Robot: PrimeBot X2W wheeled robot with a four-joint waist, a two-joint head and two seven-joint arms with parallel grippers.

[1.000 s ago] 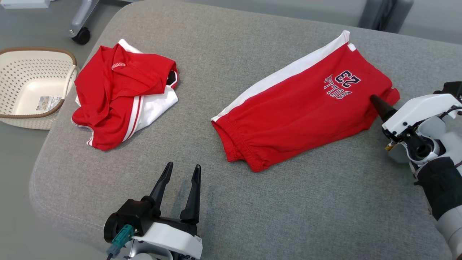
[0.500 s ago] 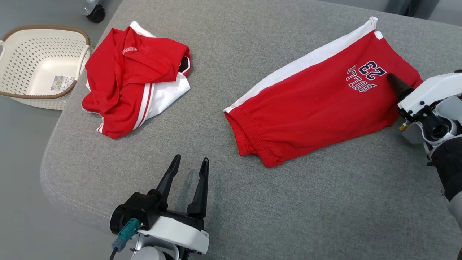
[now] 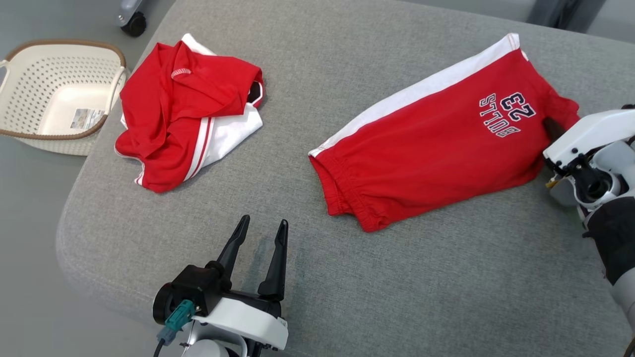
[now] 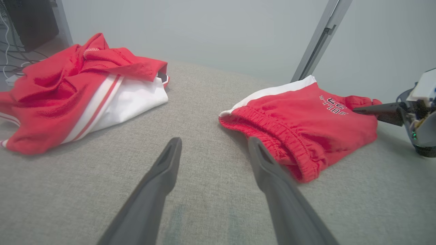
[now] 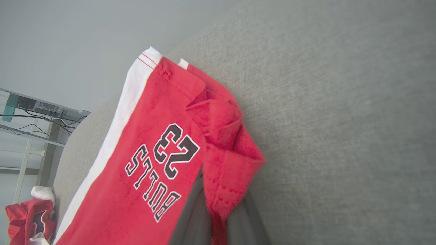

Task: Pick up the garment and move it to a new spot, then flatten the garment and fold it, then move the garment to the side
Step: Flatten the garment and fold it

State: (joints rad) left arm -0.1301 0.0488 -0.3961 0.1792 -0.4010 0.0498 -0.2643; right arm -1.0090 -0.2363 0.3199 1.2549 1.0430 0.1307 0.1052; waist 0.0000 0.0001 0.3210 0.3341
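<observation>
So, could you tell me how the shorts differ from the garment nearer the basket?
The shorts lie fairly flat; the crumpled garment is bunched up. The right gripper pinches the shorts' corner; nothing touches the crumpled garment. Both are red and white, on the grey cushion.

Bright, even, diffuse light, seemingly from overhead; faint soft shadows under the shorts. Wrist views bow at edges; the right claw is blurred close-up.
</observation>
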